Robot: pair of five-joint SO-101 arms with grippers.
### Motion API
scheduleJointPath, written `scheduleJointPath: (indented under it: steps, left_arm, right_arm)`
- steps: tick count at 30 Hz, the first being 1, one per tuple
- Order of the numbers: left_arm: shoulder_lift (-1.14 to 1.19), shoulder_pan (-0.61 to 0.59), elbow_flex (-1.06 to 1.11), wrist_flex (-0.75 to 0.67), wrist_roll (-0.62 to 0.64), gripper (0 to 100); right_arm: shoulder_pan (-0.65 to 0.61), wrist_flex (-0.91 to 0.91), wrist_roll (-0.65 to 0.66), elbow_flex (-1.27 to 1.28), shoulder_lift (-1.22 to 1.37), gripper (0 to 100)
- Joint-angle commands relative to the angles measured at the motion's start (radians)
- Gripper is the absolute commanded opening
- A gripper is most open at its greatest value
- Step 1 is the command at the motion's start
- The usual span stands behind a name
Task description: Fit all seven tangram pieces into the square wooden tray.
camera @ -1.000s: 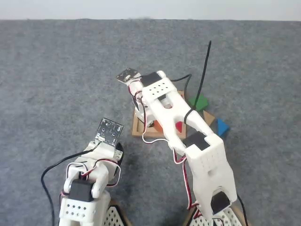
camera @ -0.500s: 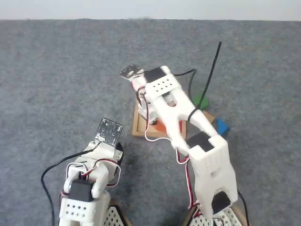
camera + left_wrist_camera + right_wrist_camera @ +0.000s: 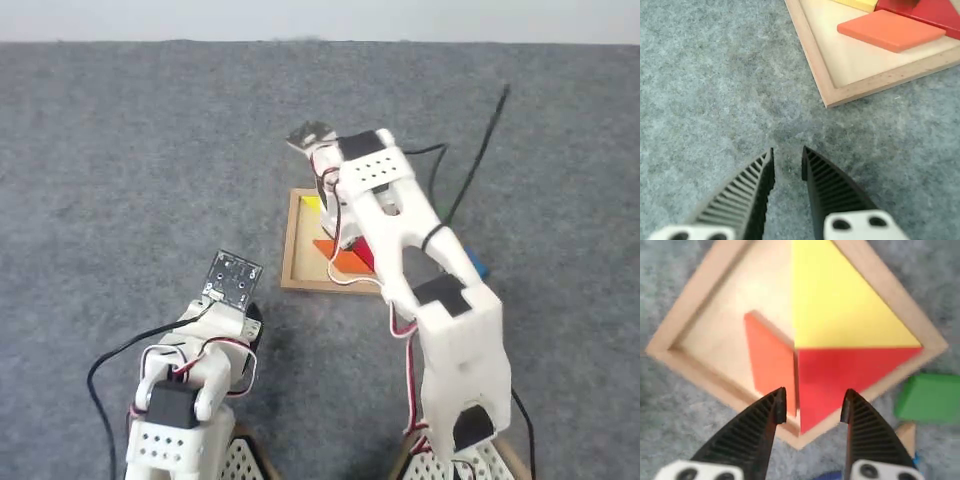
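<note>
The square wooden tray (image 3: pixel 690 330) lies under my right gripper (image 3: pixel 812 400), which hangs open and empty above its corner. Inside it a yellow triangle (image 3: pixel 840 305), a red triangle (image 3: pixel 835 380) and an orange piece (image 3: pixel 770 360) lie flat, edges meeting. A green piece (image 3: pixel 930 397), a tan piece (image 3: pixel 907 432) and a sliver of blue (image 3: pixel 830 475) lie on the carpet outside the tray. From above, the tray (image 3: pixel 290 245) shows yellow (image 3: pixel 311 203) and orange (image 3: pixel 345 260), and a blue piece (image 3: pixel 478 268) peeks from behind the right arm. My left gripper (image 3: pixel 787 162) hovers over carpet near the tray's corner (image 3: pixel 832 95), its fingers a narrow gap apart.
Grey carpet covers the whole table. The right arm (image 3: pixel 400 230) stretches across the tray's right half and hides the loose pieces beyond it. The left arm (image 3: pixel 190 390) sits folded at the near left, with open carpet to its left and far side.
The right arm has swung to the right, uncovering the tray's left part with the yellow and orange pieces and hiding the green piece. The left arm has stayed still.
</note>
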Motion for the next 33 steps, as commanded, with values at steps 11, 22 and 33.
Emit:
scheduleJointPath:
  steps: [11,22,33]
  left_arm:
    - [0.002,0.002,-0.007,-0.003,0.006,9]
    - [0.002,0.002,-0.007,-0.003,0.006,9]
    - [0.002,0.002,-0.007,-0.003,0.006,9]
  right_arm:
    - [0.005,-0.664,0.009,0.927,-0.638,2.1]
    - [-0.010,-0.690,0.008,0.868,-0.444,1.6]
    - [-0.067,-0.650,-0.026,0.669,-0.248,1.6]
